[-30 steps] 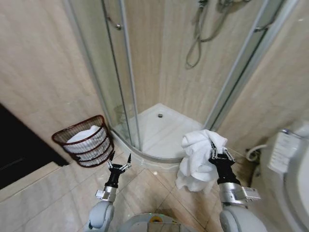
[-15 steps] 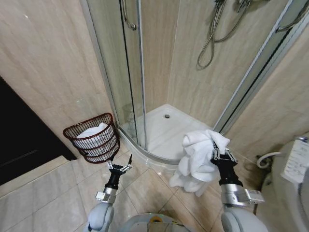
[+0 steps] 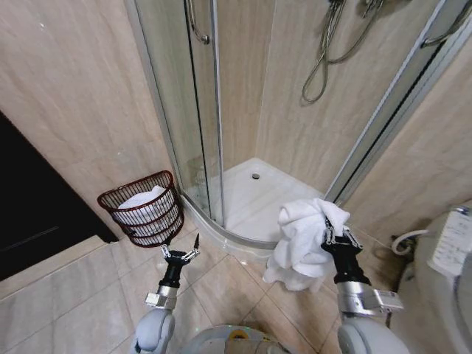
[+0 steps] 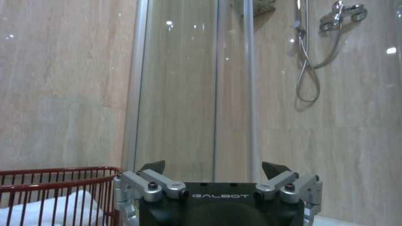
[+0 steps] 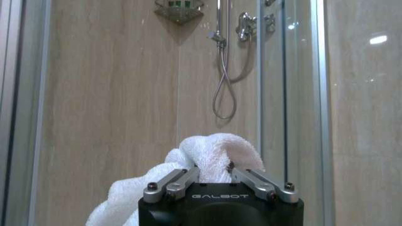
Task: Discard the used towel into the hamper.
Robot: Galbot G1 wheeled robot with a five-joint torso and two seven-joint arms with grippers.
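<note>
Right gripper [image 3: 330,234] clamps the white towel [image 3: 302,240] aloft, clear of the floor; hamper [image 3: 144,208] stands beyond the open-jawed left gripper [image 3: 180,251].

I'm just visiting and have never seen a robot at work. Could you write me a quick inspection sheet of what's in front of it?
Surface: beige tiled floor.
Job's things: white towel, bunched, held up; hamper on the floor by the wall, white cloth inside.
Clutter: nothing seen.
Grippers: right gripper shut on the towel; left gripper open, empty, right of the hamper.
Cables: shower hose hanging on the wall.
Surroundings: glass shower cabin, toilet at right.
</note>
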